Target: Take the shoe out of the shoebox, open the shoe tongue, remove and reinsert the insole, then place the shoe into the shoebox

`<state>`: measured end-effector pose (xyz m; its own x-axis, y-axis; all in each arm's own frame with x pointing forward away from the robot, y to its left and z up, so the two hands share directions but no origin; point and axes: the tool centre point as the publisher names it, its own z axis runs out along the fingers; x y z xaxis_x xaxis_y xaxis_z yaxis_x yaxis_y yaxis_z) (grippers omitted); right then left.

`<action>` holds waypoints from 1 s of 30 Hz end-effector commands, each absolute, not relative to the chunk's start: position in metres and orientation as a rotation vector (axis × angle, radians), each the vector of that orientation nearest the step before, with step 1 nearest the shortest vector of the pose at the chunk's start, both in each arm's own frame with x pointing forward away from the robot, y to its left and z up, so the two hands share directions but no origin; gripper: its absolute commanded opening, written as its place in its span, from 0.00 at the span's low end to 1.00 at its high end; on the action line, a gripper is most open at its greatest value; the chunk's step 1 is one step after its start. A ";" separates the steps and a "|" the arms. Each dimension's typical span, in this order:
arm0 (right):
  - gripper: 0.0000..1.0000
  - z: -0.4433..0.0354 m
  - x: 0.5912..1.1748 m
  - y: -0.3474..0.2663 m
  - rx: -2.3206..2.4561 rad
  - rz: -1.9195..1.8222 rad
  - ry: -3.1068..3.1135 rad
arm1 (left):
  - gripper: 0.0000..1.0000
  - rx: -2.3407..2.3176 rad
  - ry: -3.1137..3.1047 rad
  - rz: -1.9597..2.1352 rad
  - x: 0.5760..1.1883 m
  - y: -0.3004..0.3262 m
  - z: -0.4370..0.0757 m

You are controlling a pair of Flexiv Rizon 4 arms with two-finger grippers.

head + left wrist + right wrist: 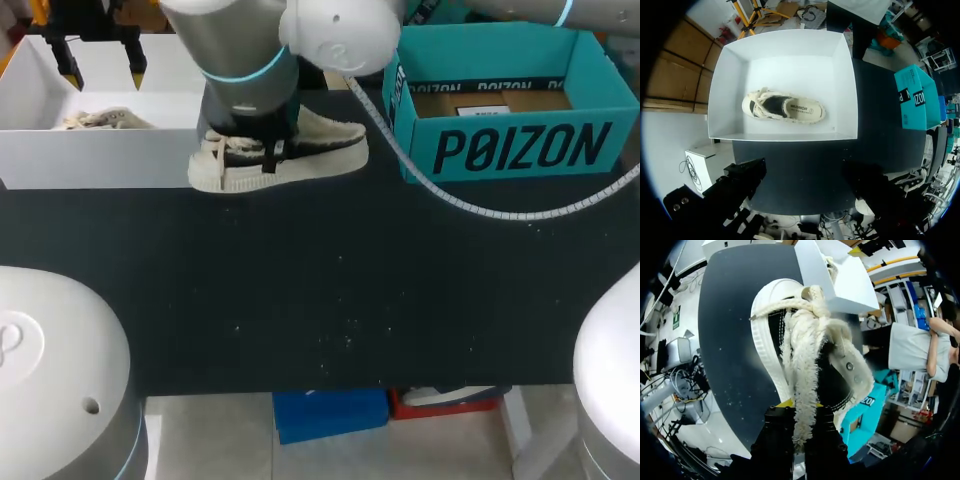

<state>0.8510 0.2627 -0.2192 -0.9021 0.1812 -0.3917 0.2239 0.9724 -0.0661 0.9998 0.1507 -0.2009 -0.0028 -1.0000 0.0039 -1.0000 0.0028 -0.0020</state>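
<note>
**Right gripper clamped on shoe tongue — left gripper empty over white box**

Right gripper (pixel 801 407) is found closed narrowly on the frayed cream tongue (pixel 802 365), which is pinched between its two yellow-tipped fingers from both sides. The shoe (pixel 320 150) is seen directly under this gripper, sole down above the black table (pixel 330 290), with the laced toe end lying ahead of the fingers. A white box (pixel 90 155) is noted just beside that toe end. The teal shoebox (pixel 520 150) is observed open, off to the gripper's side past the heel and apart from the shoe.

Left gripper (pixel 103 72) is recorded with fingers spread wide and nothing held, above the white box. A second shoe (pixel 783 106) is seen on the box floor ahead of those fingers — opening upward.
</note>
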 end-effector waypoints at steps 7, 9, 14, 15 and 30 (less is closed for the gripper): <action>0.00 -0.300 0.842 0.257 0.340 -0.093 2.747 | 1.00 2.219 -2.222 0.003 1.000 0.150 -0.200; 0.00 -0.315 0.840 0.254 0.353 -0.097 2.757 | 1.00 2.219 -2.222 0.003 1.000 0.150 -0.200; 0.00 -0.345 0.839 0.244 0.389 -0.092 2.764 | 1.00 2.219 -2.222 0.003 1.000 0.150 -0.200; 0.00 -0.351 0.839 0.242 0.394 -0.082 2.762 | 1.00 2.219 -2.222 0.003 1.000 0.150 -0.200; 0.00 -0.397 0.835 0.233 0.423 -0.078 2.774 | 1.00 2.219 -2.222 0.003 1.000 0.150 -0.200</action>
<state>0.8350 0.2325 -0.3935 -0.8989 0.2809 -0.3364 0.3006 0.9537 -0.0067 0.9998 0.1507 -0.2009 -0.0029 -1.0000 0.0039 -1.0000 0.0029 -0.0021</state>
